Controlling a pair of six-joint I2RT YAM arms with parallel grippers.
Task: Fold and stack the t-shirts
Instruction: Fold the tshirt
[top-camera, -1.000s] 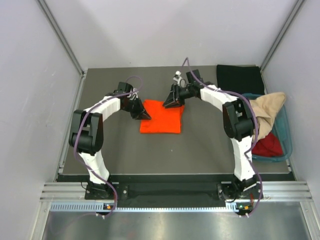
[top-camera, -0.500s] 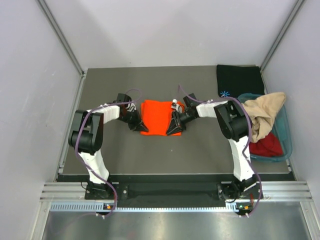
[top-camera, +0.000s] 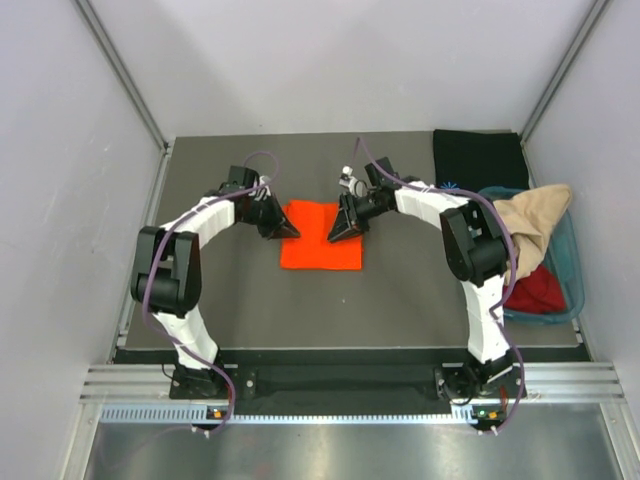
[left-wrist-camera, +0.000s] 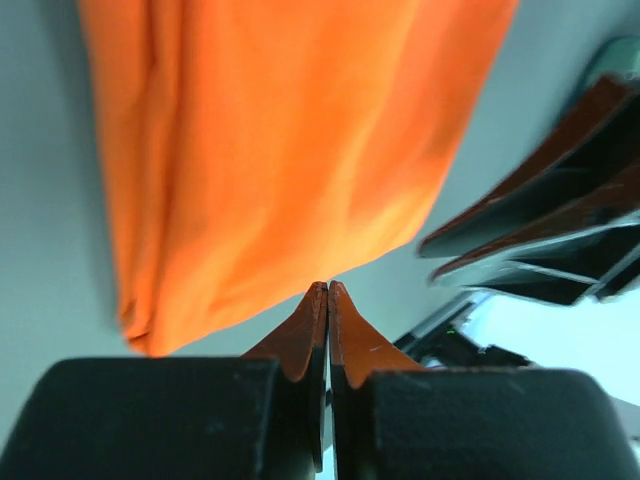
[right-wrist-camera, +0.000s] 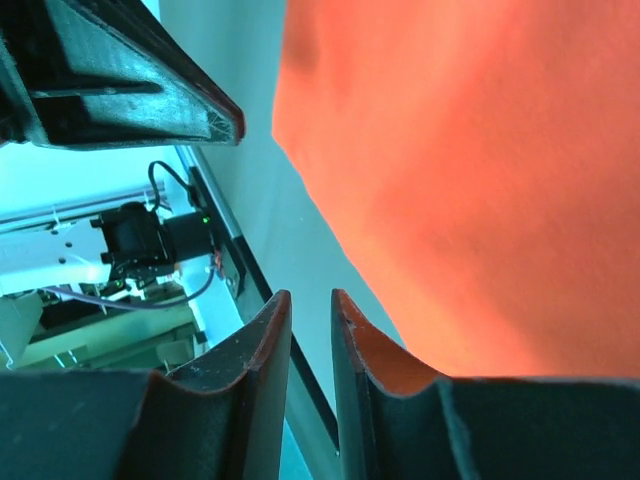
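**Orange fold looks finished**

The left gripper (top-camera: 288, 231), clenched on nothing, is over the left side of the orange shirt (top-camera: 320, 245), a flat square mid-table. The right gripper (top-camera: 337, 236), slightly parted and empty, is over the shirt's middle. The beige shirt (top-camera: 530, 222) and red shirt (top-camera: 535, 290) likely wait.

Orange t-shirt (top-camera: 320, 240): soft matt cloth. Table (top-camera: 420, 290): smooth matt grey. Tub (top-camera: 576, 275): teal plastic.
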